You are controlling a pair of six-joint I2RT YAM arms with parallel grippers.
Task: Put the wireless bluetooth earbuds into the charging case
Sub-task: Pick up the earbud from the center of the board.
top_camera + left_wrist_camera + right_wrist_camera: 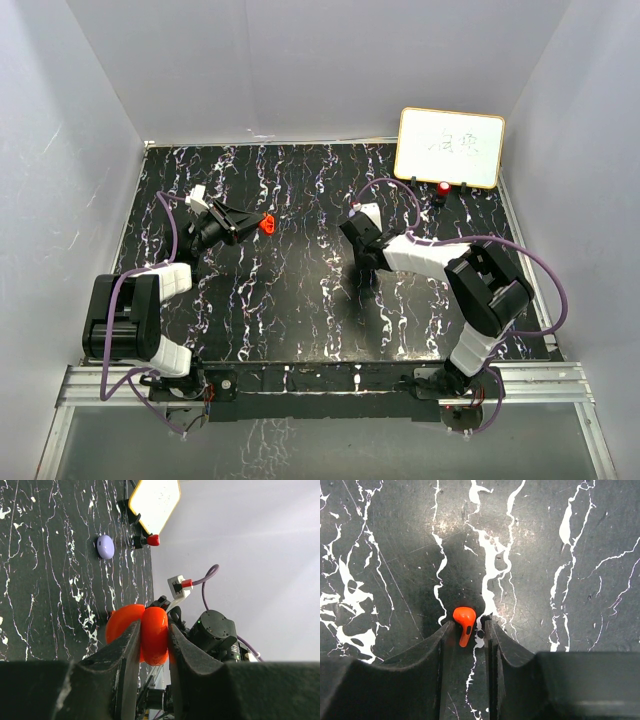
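My left gripper (154, 626) is shut on the round red charging case (156, 642), which it holds above the table at the left (266, 223). The case is hinged open, its two halves spread apart, and the fingers clamp one half. A red earbud (464, 620) lies on the black marbled table. My right gripper (468, 622) points down over it, its jaws on either side of the stem. The left jaw is close against the stem, and a small gap remains at the right jaw. In the top view the right gripper (366, 270) hides this earbud.
A lavender round case (105, 546) lies on the table near the middle. A white board (450, 147) stands on clips at the back right, with a small red object (443, 188) at its foot. White walls enclose the black table (300, 300).
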